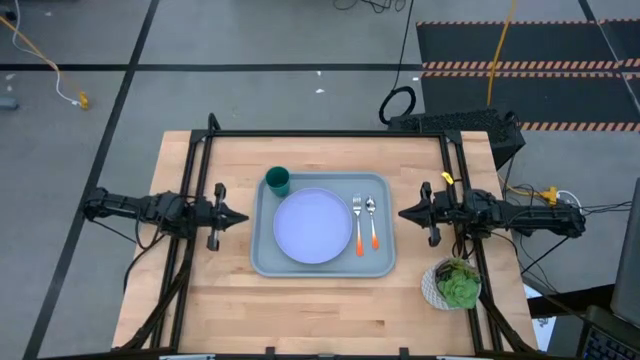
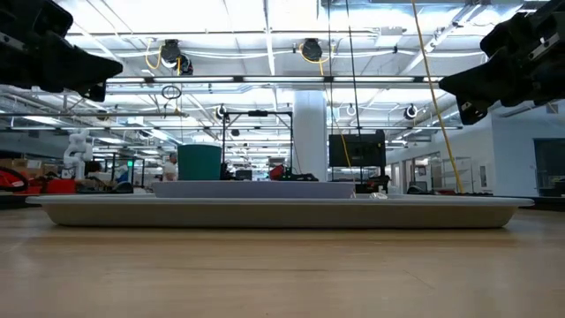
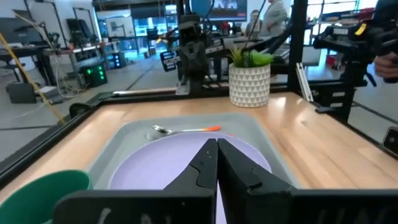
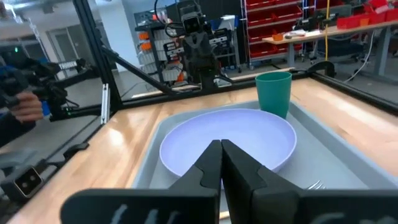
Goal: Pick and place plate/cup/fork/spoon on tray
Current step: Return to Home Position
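Note:
The grey-blue tray (image 1: 265, 262) lies in the middle of the table. On it rest the pale lavender-blue plate (image 1: 312, 226), the dark green cup (image 1: 278, 181) at its far left corner, and the fork (image 1: 357, 224) and spoon (image 1: 372, 222) side by side right of the plate, orange handles toward the near edge. My left gripper (image 1: 244, 217) is shut and empty, left of the tray. My right gripper (image 1: 402, 212) is shut and empty, right of the tray. The plate also shows in both wrist views (image 3: 161, 165) (image 4: 227, 142).
A white bowl-like pot of green leafy stuff (image 1: 453, 283) stands at the table's near right, by the right arm. Black frame rails (image 1: 330, 134) run along the table's far and side edges. Bare wood (image 1: 300, 310) lies in front of the tray.

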`<action>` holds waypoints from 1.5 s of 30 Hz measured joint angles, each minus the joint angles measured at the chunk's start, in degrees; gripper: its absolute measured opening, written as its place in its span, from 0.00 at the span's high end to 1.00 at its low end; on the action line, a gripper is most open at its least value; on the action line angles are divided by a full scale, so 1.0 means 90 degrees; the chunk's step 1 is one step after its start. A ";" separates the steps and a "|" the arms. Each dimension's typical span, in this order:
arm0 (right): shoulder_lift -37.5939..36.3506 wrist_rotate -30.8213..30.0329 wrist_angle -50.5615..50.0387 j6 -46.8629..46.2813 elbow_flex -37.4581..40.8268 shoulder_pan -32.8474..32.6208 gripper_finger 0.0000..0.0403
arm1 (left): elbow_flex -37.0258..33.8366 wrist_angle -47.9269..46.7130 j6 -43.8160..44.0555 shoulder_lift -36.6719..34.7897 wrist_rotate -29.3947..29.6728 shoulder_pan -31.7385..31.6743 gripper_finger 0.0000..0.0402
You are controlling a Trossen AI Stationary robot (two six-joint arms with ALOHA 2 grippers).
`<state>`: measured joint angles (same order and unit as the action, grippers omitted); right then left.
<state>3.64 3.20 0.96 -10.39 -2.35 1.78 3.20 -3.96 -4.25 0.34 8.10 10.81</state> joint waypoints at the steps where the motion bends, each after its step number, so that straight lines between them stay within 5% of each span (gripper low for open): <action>1: 0.0000 -0.0001 0.0015 -0.0104 0.0000 0.0000 1.00 | 0.0000 -0.0041 0.0000 0.0000 -0.0002 -0.0002 0.99; 11: 0.0000 0.0664 0.0057 -0.0403 -0.0002 -0.0002 1.00 | 0.0000 -0.0019 -0.0064 0.0002 -0.0010 -0.0002 0.92; 21: 0.0000 0.0012 0.0111 0.0424 -0.0002 0.0000 1.00 | 0.0000 -0.0038 0.0012 0.0002 -0.0007 -0.0002 0.92; 32: 0.0002 -0.0014 0.0103 -0.0209 -0.0002 0.0000 1.00 | 0.0000 -0.0022 0.0010 0.0002 0.0036 -0.0001 0.99; 45: 0.0002 -0.0014 0.0103 0.0449 -0.0002 0.0000 1.00 | 0.0000 -0.0049 0.0007 0.0002 0.0041 -0.0002 0.90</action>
<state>3.66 3.07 1.89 -6.35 -2.37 1.78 3.20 -4.40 -4.19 0.36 8.47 10.79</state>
